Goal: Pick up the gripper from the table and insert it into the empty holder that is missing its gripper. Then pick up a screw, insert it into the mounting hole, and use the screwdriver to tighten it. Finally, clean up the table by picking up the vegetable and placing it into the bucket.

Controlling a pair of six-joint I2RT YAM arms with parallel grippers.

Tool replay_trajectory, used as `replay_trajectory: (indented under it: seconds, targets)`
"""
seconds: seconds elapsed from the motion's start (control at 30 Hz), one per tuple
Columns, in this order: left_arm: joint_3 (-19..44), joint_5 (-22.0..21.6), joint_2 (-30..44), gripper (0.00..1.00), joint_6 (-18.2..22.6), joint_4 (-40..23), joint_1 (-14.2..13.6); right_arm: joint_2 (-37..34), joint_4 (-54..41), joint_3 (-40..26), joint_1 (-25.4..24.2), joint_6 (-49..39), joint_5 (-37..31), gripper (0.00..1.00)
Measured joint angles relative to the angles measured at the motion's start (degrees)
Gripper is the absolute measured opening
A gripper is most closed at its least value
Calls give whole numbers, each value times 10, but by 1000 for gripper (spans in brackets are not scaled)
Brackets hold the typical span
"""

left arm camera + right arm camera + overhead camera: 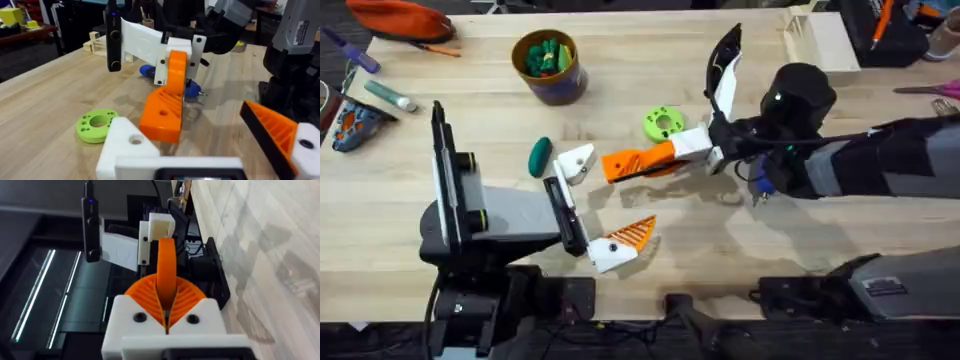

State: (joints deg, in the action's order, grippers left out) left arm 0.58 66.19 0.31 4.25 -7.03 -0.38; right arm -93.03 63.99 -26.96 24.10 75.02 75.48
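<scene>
The gripper [638,163], an orange wedge-shaped fingertip, is held just above the table with my right gripper [686,148] shut on its rear end. Its free end points at the empty holder [576,162], the bare white finger of my left gripper [598,205], and stops just short of it. My left gripper stands open; its other finger carries an orange tip [632,234]. In the left wrist view the orange gripper [166,107] hangs close in front of the holder [126,144]. The screwdriver [193,90] lies behind it. The vegetable [539,157] lies left of the holder. The bucket [549,66] stands at the back.
A bright green disc with holes [663,123] lies just behind the held part. An orange pouch [400,18] and a marker [390,96] sit at the far left, and a wooden box [815,35] at the back right. The bucket holds green pieces.
</scene>
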Motion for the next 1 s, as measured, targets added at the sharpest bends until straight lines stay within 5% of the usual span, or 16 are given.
replay_trajectory:
  seconds: [1.0]
  targets:
    - [0, 0, 0, 985, 0, 0, 0, 0, 15, -7, 15, -18, -1, 12]
